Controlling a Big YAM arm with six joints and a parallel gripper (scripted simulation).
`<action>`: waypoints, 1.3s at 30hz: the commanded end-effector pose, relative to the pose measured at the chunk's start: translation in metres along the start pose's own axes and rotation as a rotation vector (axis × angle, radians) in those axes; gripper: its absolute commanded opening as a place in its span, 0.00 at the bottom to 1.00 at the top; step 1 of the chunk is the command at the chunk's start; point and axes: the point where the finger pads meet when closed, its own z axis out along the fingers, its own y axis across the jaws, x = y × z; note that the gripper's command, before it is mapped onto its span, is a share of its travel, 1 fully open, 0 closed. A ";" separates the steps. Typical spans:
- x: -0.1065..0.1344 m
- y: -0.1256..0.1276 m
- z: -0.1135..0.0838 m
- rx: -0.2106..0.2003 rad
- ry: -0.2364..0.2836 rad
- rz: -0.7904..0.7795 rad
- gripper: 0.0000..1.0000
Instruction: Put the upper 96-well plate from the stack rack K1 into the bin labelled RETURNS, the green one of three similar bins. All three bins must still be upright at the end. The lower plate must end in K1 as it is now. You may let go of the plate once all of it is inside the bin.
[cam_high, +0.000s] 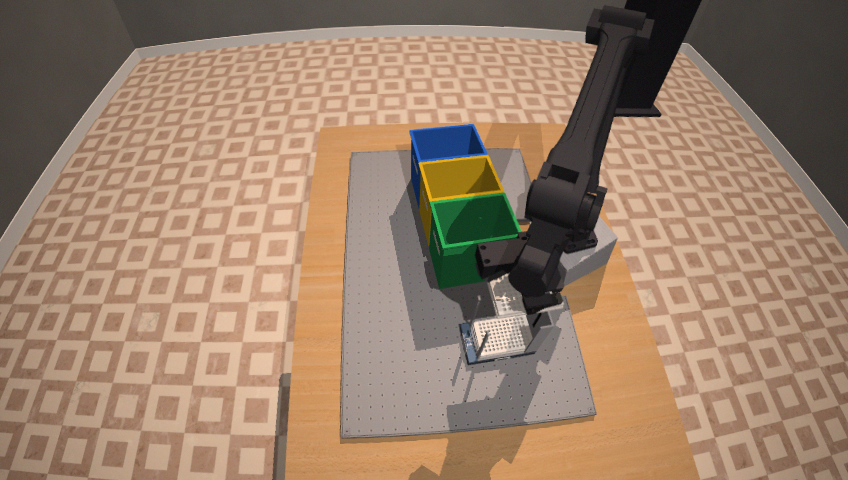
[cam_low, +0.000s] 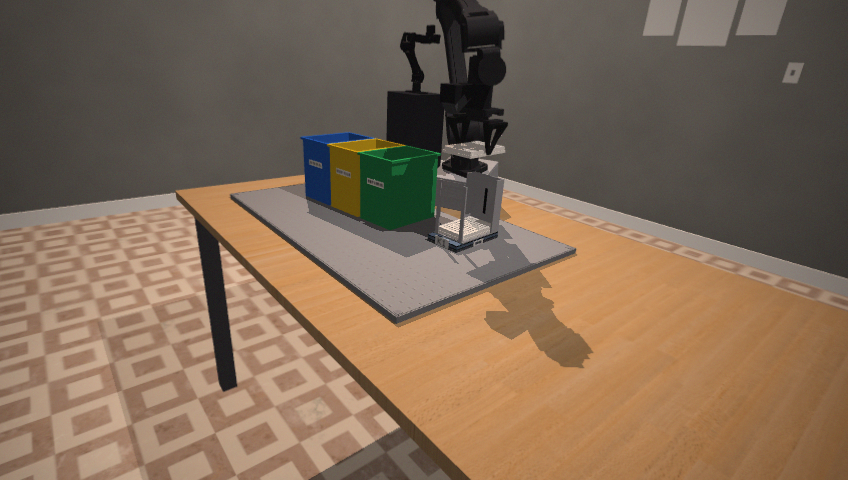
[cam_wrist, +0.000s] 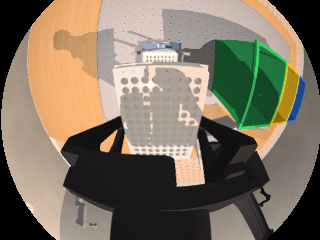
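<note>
My gripper (cam_low: 474, 141) is shut on the upper 96-well plate (cam_low: 474, 149), a white plate held level just above the top of stack rack K1 (cam_low: 470, 202). In the wrist view the held plate (cam_wrist: 160, 110) fills the middle between my fingers, with the rack (cam_wrist: 159, 52) below it. The lower plate (cam_low: 465, 227) lies at the bottom of the rack and shows from above in the top view (cam_high: 498, 337). The green RETURNS bin (cam_low: 398, 187) stands upright just left of the rack, also seen in the top view (cam_high: 473, 223) and the wrist view (cam_wrist: 247, 87).
A yellow bin (cam_low: 348, 175) and a blue bin (cam_low: 318, 166) stand upright in a row behind the green one, touching each other. All sit on a grey perforated board (cam_low: 386, 255) on the wooden table. The arm's grey base block (cam_high: 586, 249) is right of the bins.
</note>
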 end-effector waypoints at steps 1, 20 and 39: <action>-0.016 0.015 -0.028 -0.051 -0.047 0.015 0.00; -0.016 0.015 -0.028 -0.051 -0.047 0.015 0.00; -0.010 -0.055 -0.007 -0.007 -0.009 -0.044 0.00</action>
